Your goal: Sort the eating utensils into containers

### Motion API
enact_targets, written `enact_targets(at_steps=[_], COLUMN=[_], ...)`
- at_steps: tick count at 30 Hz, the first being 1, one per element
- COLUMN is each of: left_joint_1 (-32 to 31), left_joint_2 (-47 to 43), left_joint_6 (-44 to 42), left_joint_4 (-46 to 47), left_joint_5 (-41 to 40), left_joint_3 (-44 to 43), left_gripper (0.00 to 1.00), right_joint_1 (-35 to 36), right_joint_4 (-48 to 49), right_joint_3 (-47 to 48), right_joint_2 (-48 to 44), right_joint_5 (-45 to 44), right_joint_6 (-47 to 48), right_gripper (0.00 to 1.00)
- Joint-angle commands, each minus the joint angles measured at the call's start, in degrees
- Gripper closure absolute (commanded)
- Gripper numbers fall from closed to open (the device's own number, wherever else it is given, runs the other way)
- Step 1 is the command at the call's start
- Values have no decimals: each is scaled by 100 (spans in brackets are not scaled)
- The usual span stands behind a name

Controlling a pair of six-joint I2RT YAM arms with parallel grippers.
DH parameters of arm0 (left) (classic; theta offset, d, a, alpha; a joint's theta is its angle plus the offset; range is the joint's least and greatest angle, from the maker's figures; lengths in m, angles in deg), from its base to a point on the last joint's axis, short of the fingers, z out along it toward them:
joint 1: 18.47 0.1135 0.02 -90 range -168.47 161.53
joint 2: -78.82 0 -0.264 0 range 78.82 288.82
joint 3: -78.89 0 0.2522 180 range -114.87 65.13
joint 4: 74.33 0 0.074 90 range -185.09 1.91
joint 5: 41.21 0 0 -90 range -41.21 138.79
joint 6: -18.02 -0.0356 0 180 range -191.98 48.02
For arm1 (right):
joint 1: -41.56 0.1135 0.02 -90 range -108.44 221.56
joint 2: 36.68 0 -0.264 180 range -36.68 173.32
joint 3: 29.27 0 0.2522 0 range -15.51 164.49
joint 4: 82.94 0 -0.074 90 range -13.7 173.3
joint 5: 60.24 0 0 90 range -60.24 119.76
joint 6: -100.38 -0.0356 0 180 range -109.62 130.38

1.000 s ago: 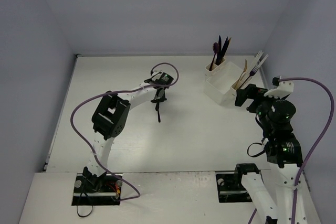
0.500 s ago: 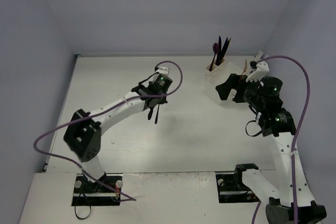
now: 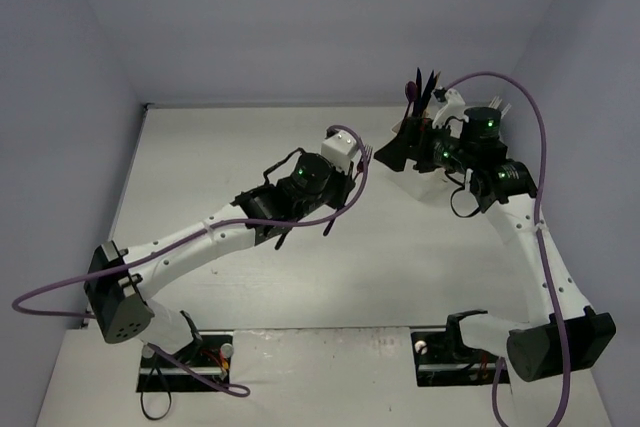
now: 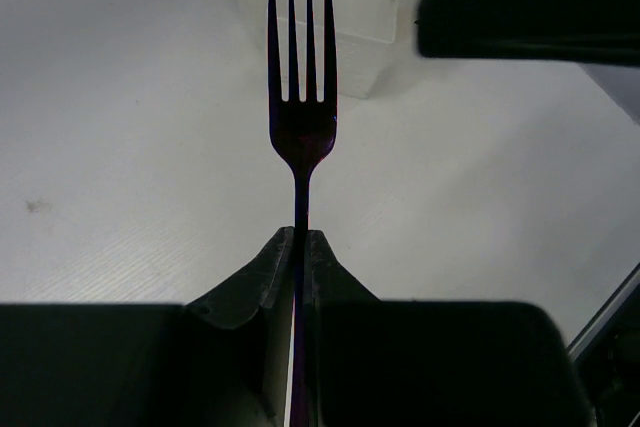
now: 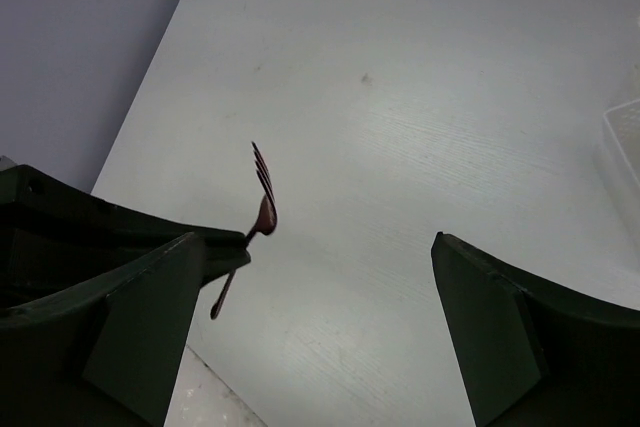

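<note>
My left gripper point(image 4: 298, 232) is shut on the handle of a dark purple fork point(image 4: 299, 97), whose tines point toward the white organizer point(image 4: 330, 37) just ahead. In the top view this gripper point(image 3: 354, 167) holds the fork point(image 3: 367, 155) at mid-table, left of the organizer point(image 3: 447, 107). Dark utensils point(image 3: 421, 87) and clear white ones point(image 3: 500, 107) stand in its cups. My right gripper point(image 3: 396, 155) is open and empty, close to the right of the fork. In the right wrist view its jaws point(image 5: 318, 242) stand wide apart, with the fork point(image 5: 262, 202) between them, nearer the left one.
The right gripper's black body point(image 4: 530, 2) hangs at the upper right of the left wrist view, beside the organizer. A white tray edge point(image 5: 625, 137) shows at the right of the right wrist view. Grey walls enclose the white table point(image 3: 230, 147).
</note>
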Motion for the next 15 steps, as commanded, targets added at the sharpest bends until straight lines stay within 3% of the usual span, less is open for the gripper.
enact_targets(at_steps=[1, 10, 15], left_joint_1=[-183, -260, -263], left_joint_2=[2, 188, 299], left_joint_6=[-302, -358, -406], left_joint_4=[517, 460, 432], left_joint_5=[190, 291, 334], left_joint_3=[-557, -954, -1087], left_gripper=[100, 100, 100], right_joint_1=[197, 285, 299], right_joint_4=[377, 410, 401], right_joint_3=[391, 385, 341], right_joint_2=[195, 391, 386], right_joint_5=[268, 313, 326], right_joint_6=[-45, -17, 25], right_gripper=[9, 37, 69])
